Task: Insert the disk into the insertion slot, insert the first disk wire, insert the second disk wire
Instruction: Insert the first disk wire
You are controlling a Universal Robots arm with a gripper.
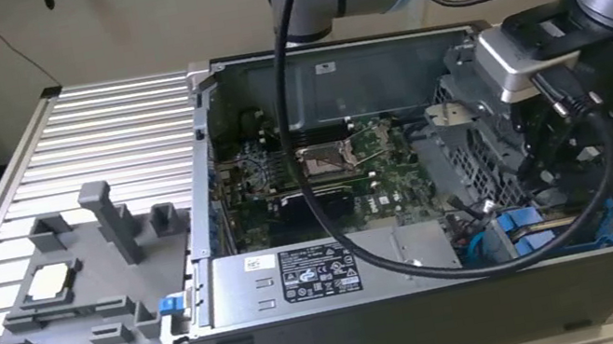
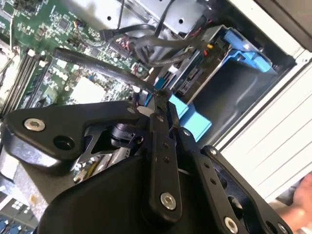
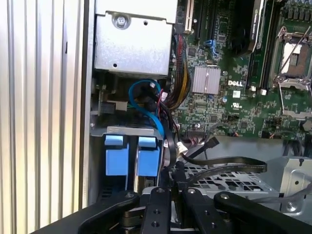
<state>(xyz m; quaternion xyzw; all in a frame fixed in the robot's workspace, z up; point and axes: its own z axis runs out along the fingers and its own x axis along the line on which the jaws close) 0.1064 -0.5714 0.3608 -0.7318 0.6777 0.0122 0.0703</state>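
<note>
My gripper [image 2: 158, 93] reaches down into the open computer case at the exterior view's right, below the arm's wrist [image 1: 575, 87]. Its black fingers [image 3: 168, 192] are shut on a thin black disk wire [image 3: 229, 162] that loops away over the perforated cage. The fingertips hover just beside the disk's connector edge [image 2: 189, 80]. The disk sits in its bright blue carrier [image 2: 243, 48] inside the dark grey insertion slot [image 2: 239, 92]. Two blue tabs [image 3: 117, 158] mark the bay in the first wrist view, and blue fittings [image 1: 520, 236] show at the case's front right corner.
A grey labelled power-supply box [image 1: 312, 275] lies along the case's near side. The green motherboard [image 1: 319, 170] fills the middle. A perforated cage [image 3: 234, 183], a blue cable [image 3: 146, 105] and bundled wires [image 2: 146, 46] crowd the bay. A grey fixture [image 1: 86, 277] stands on the slatted table [image 1: 97, 124].
</note>
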